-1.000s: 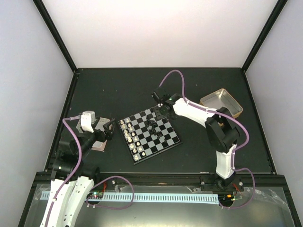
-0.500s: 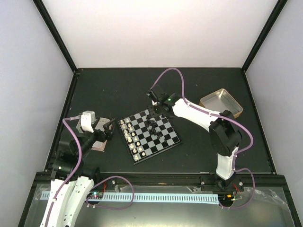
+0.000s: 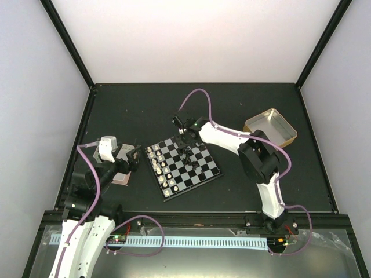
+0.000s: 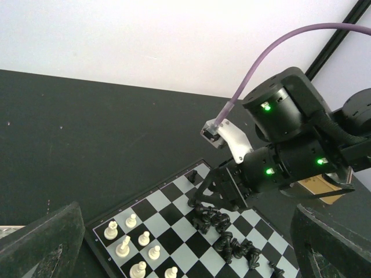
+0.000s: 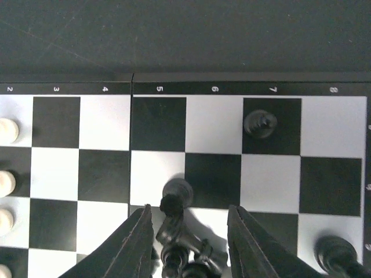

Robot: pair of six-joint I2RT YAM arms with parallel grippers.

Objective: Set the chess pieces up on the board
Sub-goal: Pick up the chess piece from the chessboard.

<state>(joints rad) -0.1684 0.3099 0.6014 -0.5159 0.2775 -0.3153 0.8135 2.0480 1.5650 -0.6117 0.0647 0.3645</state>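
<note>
Several black chess pieces (image 5: 174, 231) in a heap on the board below the wide-open right end effector (image 5: 190, 209).

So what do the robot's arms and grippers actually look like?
The left arm and right arm have white shells and rounded black joints, each trailing a purple cable. Small green lights glow on the right arm. The left gripper and right gripper have two dark fingers.

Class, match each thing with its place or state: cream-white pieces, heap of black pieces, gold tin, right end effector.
1 cream-white pieces
2 heap of black pieces
3 gold tin
4 right end effector

A on the table, off the board
B open, above the board
C near the board's middle
D lined along the board's left-arm side

Pairs: 1-D, 2-C, 3-A, 4-B
</note>
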